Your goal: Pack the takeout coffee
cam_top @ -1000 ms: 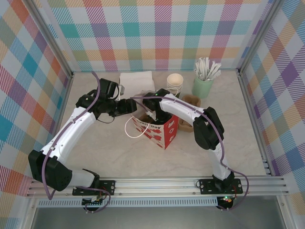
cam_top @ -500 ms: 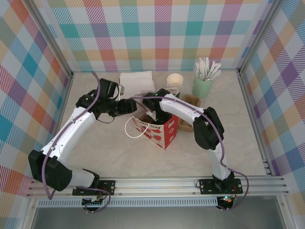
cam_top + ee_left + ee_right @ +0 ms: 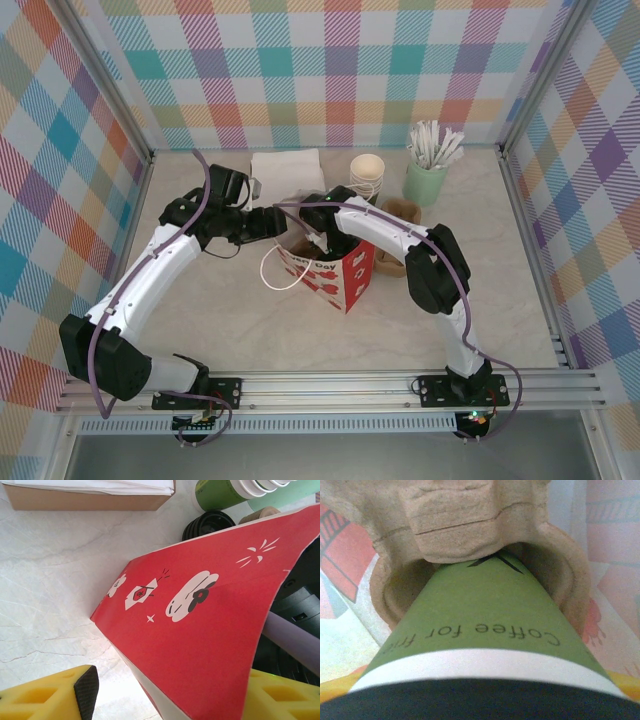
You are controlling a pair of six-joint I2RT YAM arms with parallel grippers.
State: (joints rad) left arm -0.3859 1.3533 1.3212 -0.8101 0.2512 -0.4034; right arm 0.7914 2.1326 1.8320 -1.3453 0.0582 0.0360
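The takeout coffee [image 3: 485,615] is the easiest thing for us to read. On its green side we make out "Coffee for Fri", and the rest curves out of sight. A white band and the black lid fill the near edge of the right wrist view. The cup lies tilted, its base pointing into a round well of the pulp carrier [image 3: 455,510], inside the red bag [image 3: 345,280]. The right claw [image 3: 480,697] is opening around the cup. Only slivers of its yellow pads [image 3: 332,692] show at the lower corners.

On the bag's near face, from above, we read a line ending in "Day". The left wrist view shows white cloud and flower prints on its side. The left claw [image 3: 165,695] stands open astride the bag's wall: one pad is outside and clear of the paper, the other behind it.

From above, the right forearm crosses the bag's mouth and hides what is inside. The desk [image 3: 250,320] lies bare to the left and in front of the bag. Behind it, a napkin box [image 3: 90,495], black lids [image 3: 207,525] and the stack of green cups [image 3: 220,490] crowd close.
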